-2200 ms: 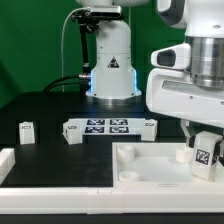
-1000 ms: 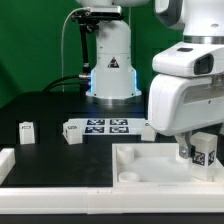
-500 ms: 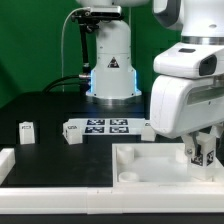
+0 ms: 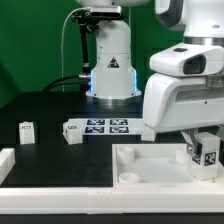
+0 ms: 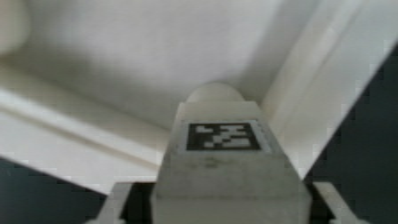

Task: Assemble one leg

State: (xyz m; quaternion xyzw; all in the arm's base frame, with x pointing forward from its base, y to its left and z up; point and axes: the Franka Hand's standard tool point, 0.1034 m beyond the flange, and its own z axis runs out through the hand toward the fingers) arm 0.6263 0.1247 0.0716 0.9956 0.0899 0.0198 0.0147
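My gripper point(image 4: 205, 152) is shut on a leg point(image 4: 207, 155), a small white block with a black-and-white tag, and holds it upright over the near right corner of the large white square tray point(image 4: 150, 170). In the wrist view the leg point(image 5: 222, 150) fills the middle between the two fingers point(image 5: 125, 200), tag facing the camera, with its rounded end pointing at the tray's inner corner point(image 5: 160, 50). Whether the leg's end touches the tray is hidden. Another leg point(image 4: 27, 130) stands on the black table at the exterior view's left.
The marker board point(image 4: 105, 127) lies on the table behind the tray. A white part point(image 4: 6, 160) sits at the exterior view's left edge. The arm's base point(image 4: 110, 60) stands at the back. The arm's white body hides the tray's right side.
The gripper with the leg has turned in place over the tray's right corner. Nothing else has moved.
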